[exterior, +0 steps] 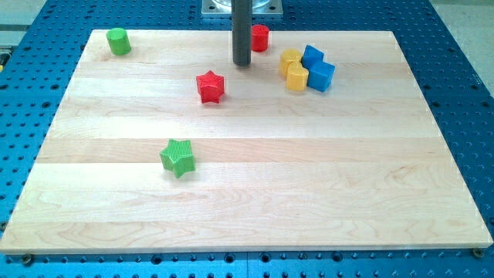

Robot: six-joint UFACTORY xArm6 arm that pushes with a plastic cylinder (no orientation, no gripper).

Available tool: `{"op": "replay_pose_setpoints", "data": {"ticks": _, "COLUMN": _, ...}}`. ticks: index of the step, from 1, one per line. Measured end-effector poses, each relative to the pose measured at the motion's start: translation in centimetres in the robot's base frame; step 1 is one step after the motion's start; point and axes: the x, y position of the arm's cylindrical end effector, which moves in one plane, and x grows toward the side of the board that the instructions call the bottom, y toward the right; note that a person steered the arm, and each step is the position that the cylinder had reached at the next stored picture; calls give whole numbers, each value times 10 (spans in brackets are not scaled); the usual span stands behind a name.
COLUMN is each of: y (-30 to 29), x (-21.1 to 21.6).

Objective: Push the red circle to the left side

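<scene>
On the counter (231, 193), going from the view's left: green cylinder (118, 41), green star (178, 157), red star (210, 86). My tip (242, 63) rests just left of the red circle (260, 37), near the top edge. No hand here, only a rod. I judge I'm positioning; next I must get round to its right side. The yellow and blue cluster (307, 69) sits beyond.

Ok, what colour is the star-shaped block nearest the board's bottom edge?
Green. The green star shows clearly in the camera view, toward the view's lower left.

single view | high, angled down from the board's (247, 193) bottom edge | mid-distance, whole board framed
</scene>
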Motion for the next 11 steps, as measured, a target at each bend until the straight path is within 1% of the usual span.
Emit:
{"op": "replay_pose_setpoints", "data": {"ticks": 1, "y": 14, "x": 27}}
{"op": "replay_pose_setpoints", "data": {"ticks": 2, "y": 45, "x": 27}}
{"op": "replay_pose_setpoints", "data": {"ticks": 3, "y": 64, "x": 1}}
{"op": "replay_pose_setpoints", "data": {"ticks": 4, "y": 70, "x": -47}}
{"op": "replay_pose_setpoints", "data": {"ticks": 5, "y": 69, "x": -68}}
{"op": "replay_pose_setpoints", "data": {"ticks": 6, "y": 66, "x": -68}}
{"op": "replay_pose_setpoints", "data": {"ticks": 8, "y": 24, "x": -68}}
{"op": "replay_pose_setpoints", "data": {"ticks": 9, "y": 34, "x": -58}}
{"op": "replay_pose_setpoints", "data": {"ticks": 11, "y": 41, "x": 39}}
